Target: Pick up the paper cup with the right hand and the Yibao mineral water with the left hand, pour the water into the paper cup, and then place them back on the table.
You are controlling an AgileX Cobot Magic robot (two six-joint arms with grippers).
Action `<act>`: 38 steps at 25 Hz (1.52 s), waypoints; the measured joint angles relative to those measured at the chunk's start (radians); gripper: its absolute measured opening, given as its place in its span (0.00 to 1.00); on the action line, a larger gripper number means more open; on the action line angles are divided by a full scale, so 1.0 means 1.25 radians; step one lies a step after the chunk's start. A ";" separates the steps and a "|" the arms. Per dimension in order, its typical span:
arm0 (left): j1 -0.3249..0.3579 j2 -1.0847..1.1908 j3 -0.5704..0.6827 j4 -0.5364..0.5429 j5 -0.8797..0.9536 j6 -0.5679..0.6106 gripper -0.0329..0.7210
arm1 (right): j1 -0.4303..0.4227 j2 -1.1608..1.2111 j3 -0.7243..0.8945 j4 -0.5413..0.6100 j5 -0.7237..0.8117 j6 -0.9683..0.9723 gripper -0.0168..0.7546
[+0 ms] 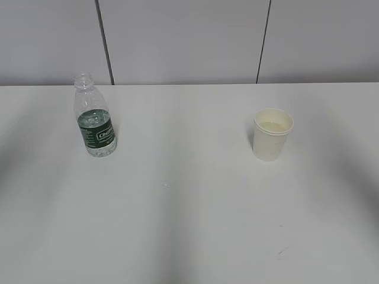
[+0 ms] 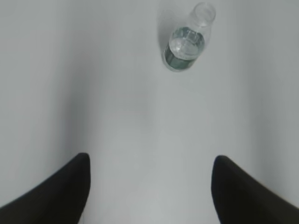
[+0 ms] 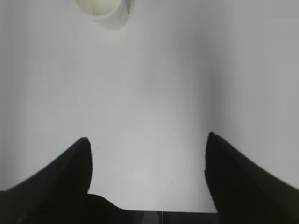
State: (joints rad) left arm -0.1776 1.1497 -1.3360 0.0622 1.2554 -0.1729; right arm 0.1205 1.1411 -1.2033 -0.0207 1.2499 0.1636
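L gripper (image 2: 149, 186): 2 matte black fingers (image 2: 56, 196), broad at base, tapering to rounded tips, inner edges curved; no screws, cables or markings visible. R gripper (image 3: 147, 179): same black tapered fingers (image 3: 56, 186), plus dark body strip btwn them at 6 o'clock edge w/ thin pale seam. No arm visible in exterior view.
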 joint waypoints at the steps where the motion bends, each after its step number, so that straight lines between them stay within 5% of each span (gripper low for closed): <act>1: 0.000 -0.030 0.027 0.000 0.000 0.000 0.70 | 0.000 -0.027 0.028 0.005 0.000 0.000 0.78; 26: 0.000 -0.659 0.452 0.001 0.013 0.000 0.69 | 0.000 -0.683 0.452 0.026 0.011 -0.112 0.78; 38: 0.000 -0.924 0.581 0.005 0.020 0.003 0.68 | 0.000 -0.919 0.536 0.026 0.018 -0.144 0.78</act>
State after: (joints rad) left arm -0.1776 -0.0056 -0.6101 0.0681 1.2801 -0.1688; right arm 0.1205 -0.0077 -0.5334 0.0117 1.2720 -0.0163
